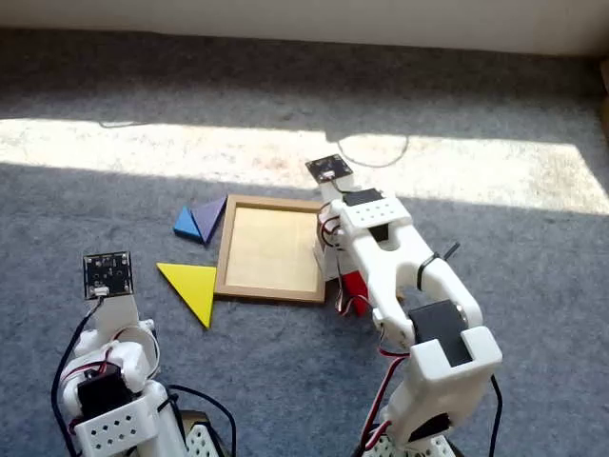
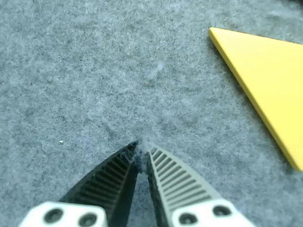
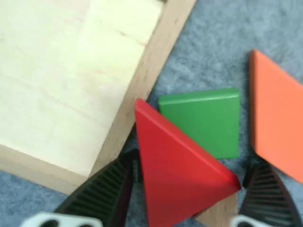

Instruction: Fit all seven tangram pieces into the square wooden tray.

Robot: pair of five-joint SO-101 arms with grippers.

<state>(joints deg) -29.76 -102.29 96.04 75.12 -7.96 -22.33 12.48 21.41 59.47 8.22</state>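
The wooden tray (image 1: 268, 202) lay empty on the carpet (image 1: 533, 257). Left of it, by the yellow triangle (image 2: 265, 71), the left hand (image 2: 142, 146) hung shut, holding nothing. The right hand (image 3: 194, 161) apparently pinched the red triangle (image 3: 180, 179) over the tray's right rim; it wanted levelling before going in.

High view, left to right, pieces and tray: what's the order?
Blue triangle, purple triangle, wooden tray, red triangle. Yellow triangle left out: it spans the same stretch as blue and purple.
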